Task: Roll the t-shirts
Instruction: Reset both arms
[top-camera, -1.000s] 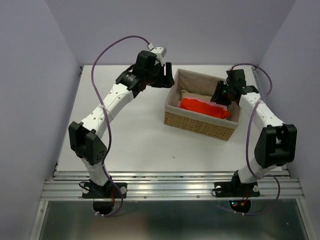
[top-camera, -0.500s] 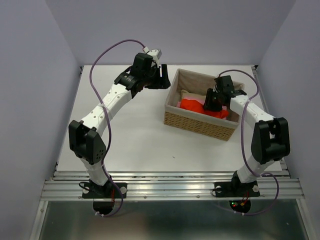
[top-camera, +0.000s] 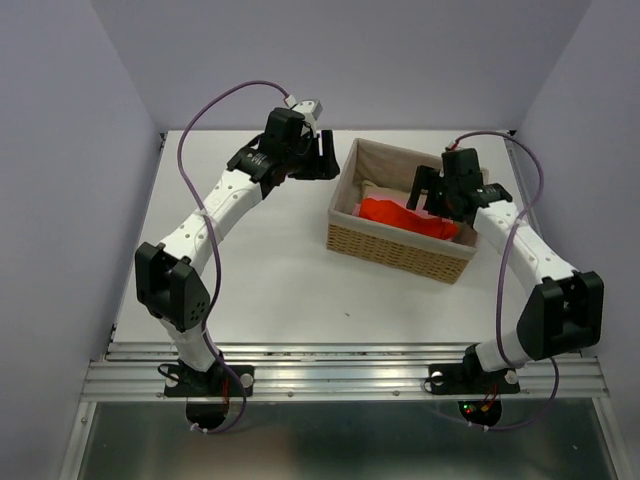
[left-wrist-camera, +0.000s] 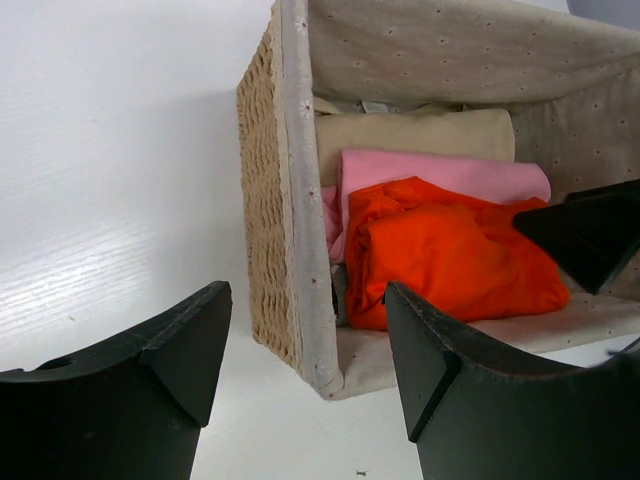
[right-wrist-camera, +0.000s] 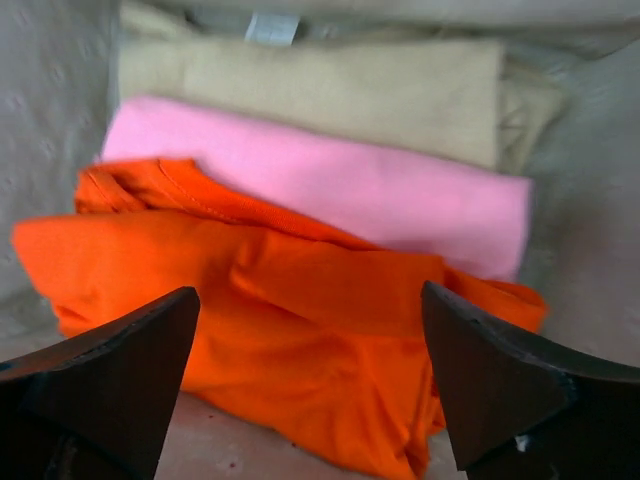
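Note:
A loosely rolled bright orange-red t-shirt (top-camera: 405, 217) (right-wrist-camera: 290, 330) lies in the lined wicker basket (top-camera: 395, 252), at its near side. Behind it sit a rolled pale pink t-shirt (right-wrist-camera: 330, 185) and a beige t-shirt (right-wrist-camera: 310, 90). My right gripper (top-camera: 432, 190) (right-wrist-camera: 308, 298) hovers just above the orange t-shirt, jaws wide open, nothing held. My left gripper (top-camera: 322, 160) (left-wrist-camera: 305, 300) stands open over the table beside the basket's left wall (left-wrist-camera: 290, 200), empty. In the left wrist view I also see the orange t-shirt (left-wrist-camera: 450, 255), the pink one (left-wrist-camera: 440, 178) and the beige one (left-wrist-camera: 415, 133).
The basket stands at the back right of the white table (top-camera: 260, 270). Purple-grey walls close in the table on three sides. A metal rail (top-camera: 340, 370) with both arm bases runs along the near edge.
My right gripper has opened wide and let go of the orange t-shirt, which now lies in the basket; the gripper shifted only slightly. The left arm has barely moved.

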